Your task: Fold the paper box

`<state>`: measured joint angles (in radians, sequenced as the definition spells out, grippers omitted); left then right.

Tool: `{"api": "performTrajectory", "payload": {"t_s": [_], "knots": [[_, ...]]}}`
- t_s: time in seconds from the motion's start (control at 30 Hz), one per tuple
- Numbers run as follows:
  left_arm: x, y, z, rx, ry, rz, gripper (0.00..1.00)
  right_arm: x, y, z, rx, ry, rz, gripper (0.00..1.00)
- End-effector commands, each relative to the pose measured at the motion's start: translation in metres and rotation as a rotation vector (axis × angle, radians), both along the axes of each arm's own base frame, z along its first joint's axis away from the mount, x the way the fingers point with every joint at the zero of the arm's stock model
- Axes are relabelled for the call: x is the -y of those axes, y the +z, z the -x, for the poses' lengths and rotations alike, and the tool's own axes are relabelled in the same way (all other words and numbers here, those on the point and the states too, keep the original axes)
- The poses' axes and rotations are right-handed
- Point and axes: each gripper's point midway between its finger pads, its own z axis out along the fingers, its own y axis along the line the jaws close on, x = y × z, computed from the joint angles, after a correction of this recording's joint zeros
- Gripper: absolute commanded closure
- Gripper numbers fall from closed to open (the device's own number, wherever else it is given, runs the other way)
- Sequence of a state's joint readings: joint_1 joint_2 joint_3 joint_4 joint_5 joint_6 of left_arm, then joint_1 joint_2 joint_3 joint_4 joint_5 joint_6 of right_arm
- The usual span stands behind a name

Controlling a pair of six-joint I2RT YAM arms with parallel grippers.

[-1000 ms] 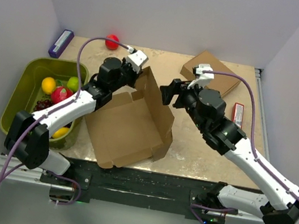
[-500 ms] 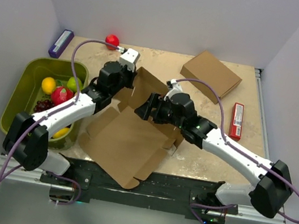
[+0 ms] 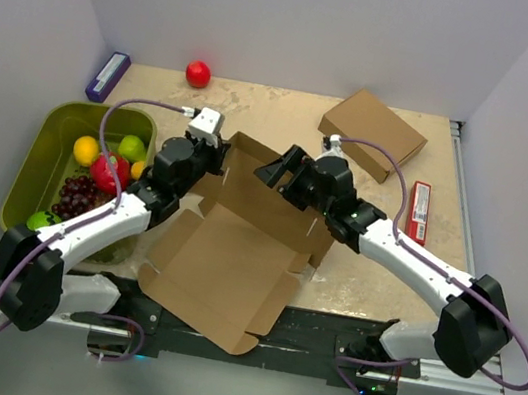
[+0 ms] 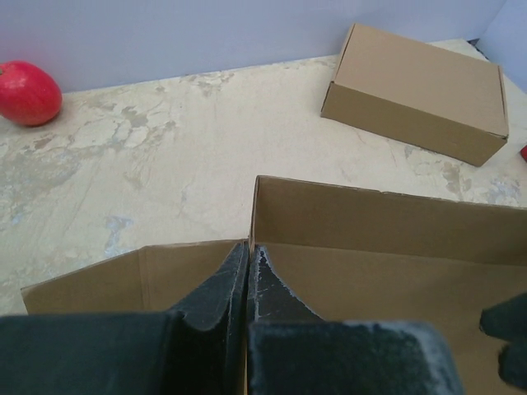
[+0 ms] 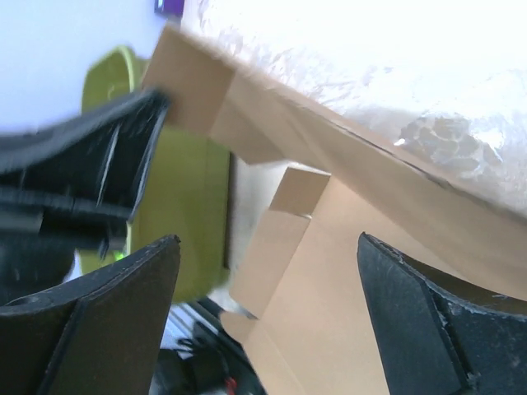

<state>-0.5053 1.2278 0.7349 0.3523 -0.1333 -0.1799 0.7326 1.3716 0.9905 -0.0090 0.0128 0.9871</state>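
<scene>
paper box (image 3: 233,263) partly folded, lengthwise near-left to far-right

closed carton (image 3: 373,134), red apple (image 3: 198,73), green fruit bin (image 3: 34,164)

Nothing in any view could be read: no words, numbers, brand names or signs. Seen from overhead, the red packet (image 3: 419,211) at about three o'clock carried pale markings on its top face, too small to make out. The purple box (image 3: 108,76) at about ten o'clock showed a light strip along its length, which was just as illegible. The paper box (image 3: 228,262) near the middle and the closed carton (image 3: 372,134) at about one o'clock showed only plain brown cardboard faces. That held even in the close left wrist view.
</scene>
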Motion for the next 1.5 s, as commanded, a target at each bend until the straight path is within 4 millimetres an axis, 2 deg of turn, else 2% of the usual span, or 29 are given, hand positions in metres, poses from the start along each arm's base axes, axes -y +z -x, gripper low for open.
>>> {"api": "performTrajectory", "payload": {"t_s": [0.0, 0.03, 0.07, 0.13, 0.2, 0.23, 0.27, 0.47, 0.53, 0.6, 0.8, 0.97, 1.27, 1.37, 1.47], "knots": [[-0.004, 0.02, 0.004, 0.099, 0.015, 0.06, 1.0, -0.002, 0.032, -0.001, -0.012, -0.076, -0.245, 0.07], [-0.006, 0.021, 0.005, 0.107, 0.024, 0.06, 1.0, 0.0, 0.042, -0.004, -0.011, -0.112, -0.32, 0.07], [-0.007, 0.018, 0.005, 0.105, 0.025, 0.053, 1.0, 0.002, 0.033, -0.002, -0.033, -0.13, -0.337, 0.07], [-0.011, 0.019, 0.006, 0.119, 0.04, 0.053, 1.0, 0.007, 0.034, -0.003, -0.067, -0.179, -0.398, 0.08], [-0.013, 0.012, 0.01, 0.121, 0.042, 0.056, 1.0, 0.012, 0.032, -0.004, -0.089, -0.225, -0.438, 0.08], [-0.013, 0.019, 0.012, 0.157, 0.037, 0.079, 1.0, 0.016, 0.031, -0.003, -0.113, -0.26, -0.492, 0.08], [-0.014, 0.013, 0.015, 0.153, 0.036, 0.079, 1.0, 0.022, 0.032, -0.007, -0.103, -0.304, -0.514, 0.09], [-0.012, 0.012, 0.023, 0.192, 0.019, 0.096, 1.0, 0.045, 0.051, -0.021, -0.066, -0.465, -0.581, 0.1], [-0.013, 0.017, 0.026, 0.223, 0.019, 0.112, 1.0, 0.054, 0.05, -0.027, -0.075, -0.538, -0.609, 0.11], [-0.014, 0.014, 0.028, 0.226, 0.019, 0.115, 1.0, 0.056, 0.047, -0.034, -0.093, -0.582, -0.628, 0.13], [-0.013, 0.018, 0.033, 0.262, 0.0, 0.116, 1.0, 0.046, 0.032, -0.051, -0.147, -0.636, -0.627, 0.14], [-0.016, 0.014, 0.037, 0.274, 0.008, 0.114, 1.0, 0.038, 0.033, -0.059, -0.124, -0.658, -0.586, 0.16], [-0.015, 0.005, 0.046, 0.283, -0.009, 0.125, 1.0, 0.014, 0.013, -0.057, -0.143, -0.613, -0.511, 0.26], [-0.016, 0.001, 0.048, 0.283, -0.007, 0.124, 1.0, 0.01, 0.007, -0.056, -0.146, -0.612, -0.492, 0.34], [-0.018, -0.002, 0.05, 0.272, -0.003, 0.119, 1.0, 0.007, 0.003, -0.055, -0.149, -0.61, -0.483, 0.46]]}}
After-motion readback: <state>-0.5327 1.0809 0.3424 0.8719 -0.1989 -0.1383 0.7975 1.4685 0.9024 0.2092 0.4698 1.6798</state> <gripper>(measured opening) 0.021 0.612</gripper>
